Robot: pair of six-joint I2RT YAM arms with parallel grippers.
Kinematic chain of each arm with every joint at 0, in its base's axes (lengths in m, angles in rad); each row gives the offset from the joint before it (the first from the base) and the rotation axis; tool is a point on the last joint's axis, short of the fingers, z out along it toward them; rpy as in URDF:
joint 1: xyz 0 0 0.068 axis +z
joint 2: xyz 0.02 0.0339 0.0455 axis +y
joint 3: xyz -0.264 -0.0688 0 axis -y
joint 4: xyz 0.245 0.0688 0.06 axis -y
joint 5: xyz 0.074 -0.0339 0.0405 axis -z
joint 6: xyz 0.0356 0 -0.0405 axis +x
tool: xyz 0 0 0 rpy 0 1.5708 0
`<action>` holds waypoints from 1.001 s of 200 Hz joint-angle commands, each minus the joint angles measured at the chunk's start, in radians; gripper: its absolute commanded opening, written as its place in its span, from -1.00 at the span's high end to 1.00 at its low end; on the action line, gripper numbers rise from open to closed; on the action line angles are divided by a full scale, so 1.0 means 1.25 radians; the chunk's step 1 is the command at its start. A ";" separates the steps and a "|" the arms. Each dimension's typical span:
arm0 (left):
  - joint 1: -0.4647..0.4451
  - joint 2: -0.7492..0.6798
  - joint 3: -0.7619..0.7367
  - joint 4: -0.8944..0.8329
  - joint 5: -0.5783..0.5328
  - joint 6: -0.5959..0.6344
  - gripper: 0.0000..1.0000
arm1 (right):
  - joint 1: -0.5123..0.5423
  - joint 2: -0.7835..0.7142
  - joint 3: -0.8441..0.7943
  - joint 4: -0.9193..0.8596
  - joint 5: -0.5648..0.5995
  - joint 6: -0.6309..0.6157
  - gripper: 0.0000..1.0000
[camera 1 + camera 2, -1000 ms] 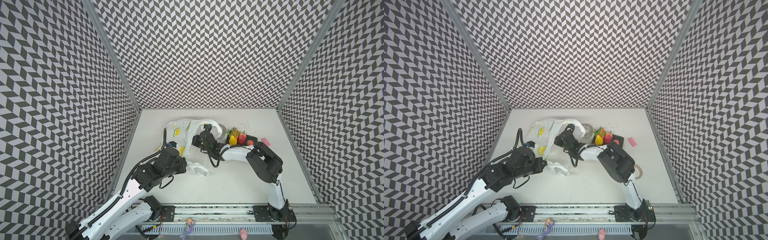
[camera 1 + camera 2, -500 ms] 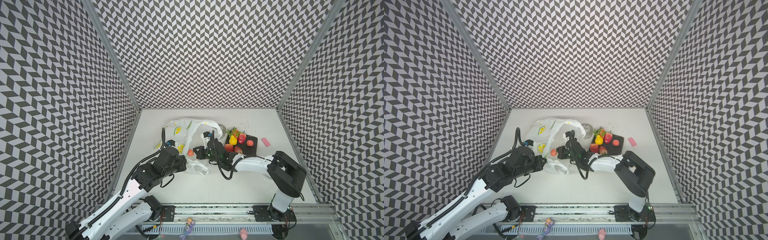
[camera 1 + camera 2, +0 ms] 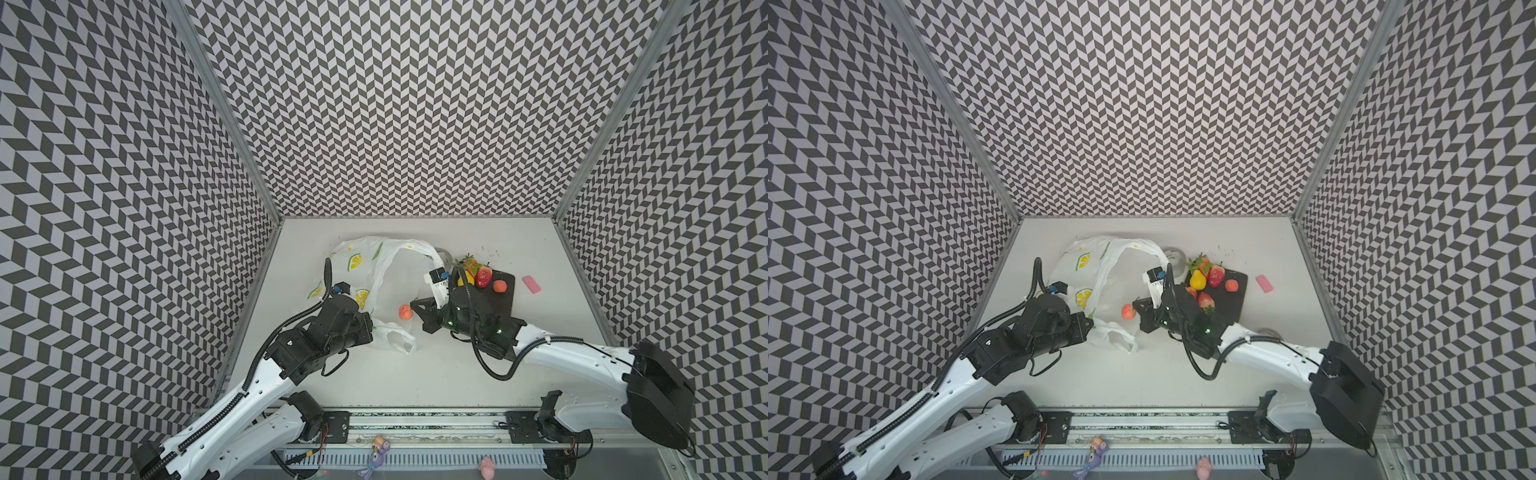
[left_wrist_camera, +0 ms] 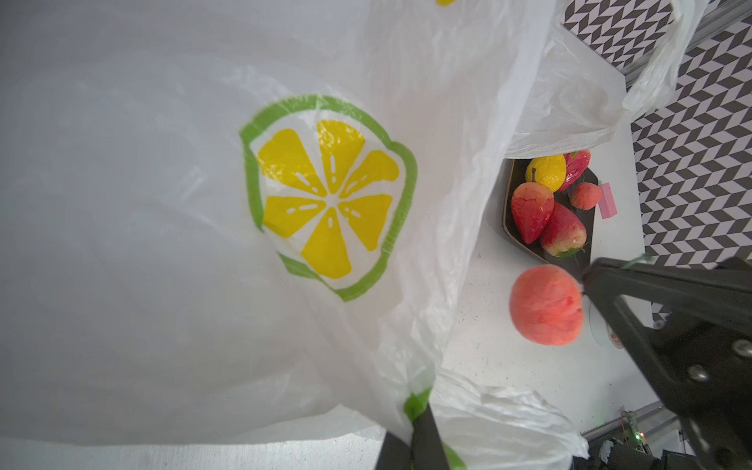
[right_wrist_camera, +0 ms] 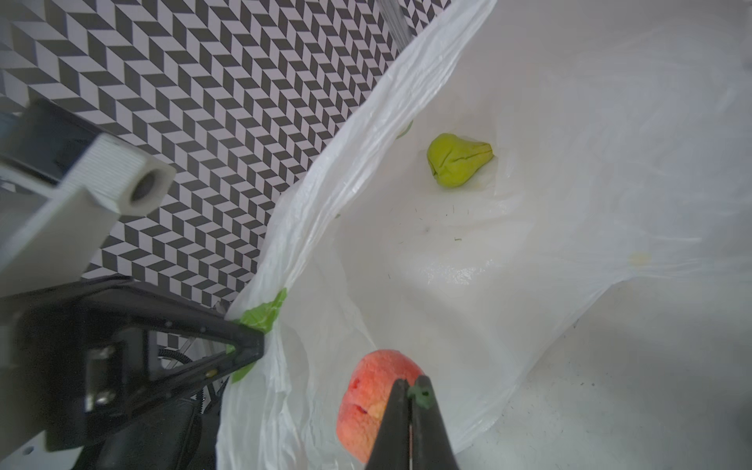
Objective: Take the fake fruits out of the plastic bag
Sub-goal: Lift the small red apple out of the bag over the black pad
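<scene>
Peach (image 3: 405,311) has moved rightward with closed right hand (image 3: 413,307), beside plastic bag (image 3: 357,251).

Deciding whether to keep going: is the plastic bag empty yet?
Not empty. The right wrist view shows a green fake pear lying inside the plastic bag.

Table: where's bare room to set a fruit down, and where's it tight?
Free: the near strip of table before the front rail; the far strip along the back wall; the patch between pink block and right-hand wall. Tight: mid-table, where plastic bag, left end effector, peach, right end effector and the black tray of fake fruits crowd together.
</scene>
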 commanded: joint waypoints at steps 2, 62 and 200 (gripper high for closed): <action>0.003 -0.009 -0.006 0.014 -0.012 -0.005 1.00 | -0.001 -0.075 -0.010 -0.103 0.083 -0.023 1.00; 0.004 -0.017 -0.017 0.018 -0.014 -0.005 1.00 | -0.208 -0.219 0.041 -0.412 0.218 0.014 1.00; 0.004 -0.030 -0.016 0.001 -0.003 0.013 1.00 | -0.526 0.084 0.037 -0.280 0.116 -0.044 1.00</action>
